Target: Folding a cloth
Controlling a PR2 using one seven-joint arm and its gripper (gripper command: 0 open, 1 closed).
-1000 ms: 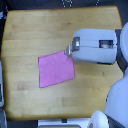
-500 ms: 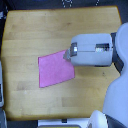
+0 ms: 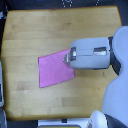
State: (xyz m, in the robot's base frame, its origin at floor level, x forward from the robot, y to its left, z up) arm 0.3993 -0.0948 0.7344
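Vs half a second and one second ago: the thin flat pink-magenta fabric cloth [image 3: 55,70] hasn't shifted on the light wooden counter [image 3: 30,35], same outline, same tilt. The hand has crept a little downward and slightly left in the exterior view and now overlaps the cloth's right corner more than before; the arm housing behind it has followed.

Left to right in the exterior view:

- Counter left part: bare wood. A pale object sits off the counter's left edge, too blurred to identify.
- Cloth: lies flat, single layer, roughly centre of the counter, slightly toward the near edge. Four straight edges, tilted slightly so it reads as a skewed square. Long axis runs from lower-left up to upper-right; the lower-left corner is nearest the counter's near-left area, the upper-right corner points at the hand. No fold or lifted edge visible at this resolution.
- Grey metal hand [image 3: 65,58]: sits at the cloth's upper-right corner, over its edge. Finger spacing is not resolvable here, so I cannot tell whether it is wide, narrow or pinching fabric. Contact with the cloth also unclear.
- Large grey-white rounded arm housing [image 3: 92,52]: directly right of the hand, above the counter's right part, with the robot's white body further right, beyond the counter's edge.
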